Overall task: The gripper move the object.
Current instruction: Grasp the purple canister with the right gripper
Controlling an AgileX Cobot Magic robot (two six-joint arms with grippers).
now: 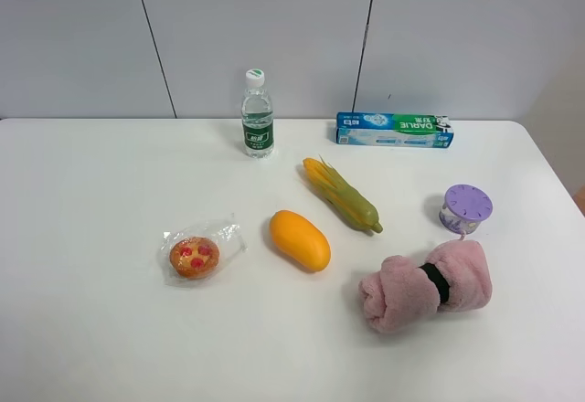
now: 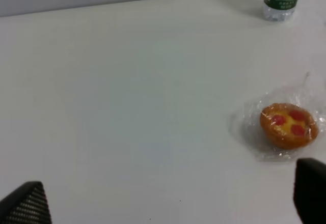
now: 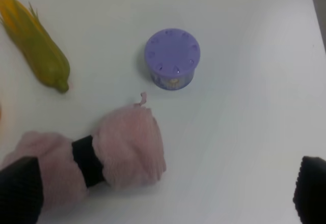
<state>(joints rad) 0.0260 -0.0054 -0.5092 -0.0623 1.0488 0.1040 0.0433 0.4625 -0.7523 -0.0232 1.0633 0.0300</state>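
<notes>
Right tool (image 3: 164, 193) is hanging released over the desk (image 1: 91, 192), its two dark fingertips (image 3: 18, 193) spreading wide apart and clasping nothing. Left tool (image 2: 168, 198) is also hanging released, with only bare desk between its tips.

In the high view, the jar (image 1: 466, 208) with the purple slotted lid is standing upright at the right of the frame, a little below centre height. It is sitting alone, with nothing touching it. In the right wrist view the jar (image 3: 172, 58) is showing its lid from above, just beyond a rolled pink towel (image 3: 127, 147).

That towel (image 1: 425, 285), bound by a black band, is lying in the lower right of the high view, just below the jar. A corn cob (image 1: 343, 194) is lying slantwise at the centre and a mango (image 1: 299, 239) to its lower left. A wrapped tart (image 1: 195, 257) is sitting in the lower left. A water bottle (image 1: 258, 114) is standing at upper centre, with a toothpaste box (image 1: 394, 130) to its right.
</notes>
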